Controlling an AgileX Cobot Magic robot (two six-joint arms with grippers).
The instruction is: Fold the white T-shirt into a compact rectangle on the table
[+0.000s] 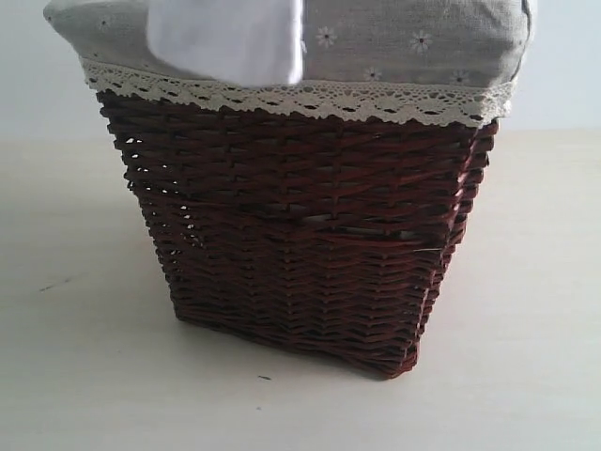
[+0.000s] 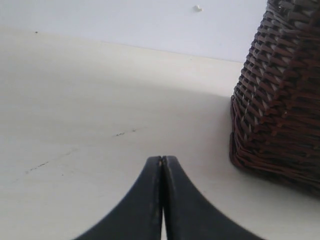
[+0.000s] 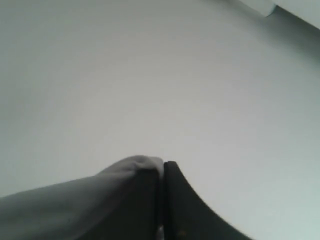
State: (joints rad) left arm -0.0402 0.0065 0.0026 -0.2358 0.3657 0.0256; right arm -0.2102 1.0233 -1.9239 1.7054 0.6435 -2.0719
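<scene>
Evidently nothing is folded yet: the white T-shirt (image 1: pixel 230 38) hangs over the rim of the wicker basket (image 1: pixel 300 244), off the worktop (image 1: pixel 84 357). Back from the basket the left pincer (image 2: pixel 162 161) hovers above the worktop, closed and empty; the right pincer (image 3: pixel 163 170) is closed on pale cloth, apparently the shirt.
</scene>
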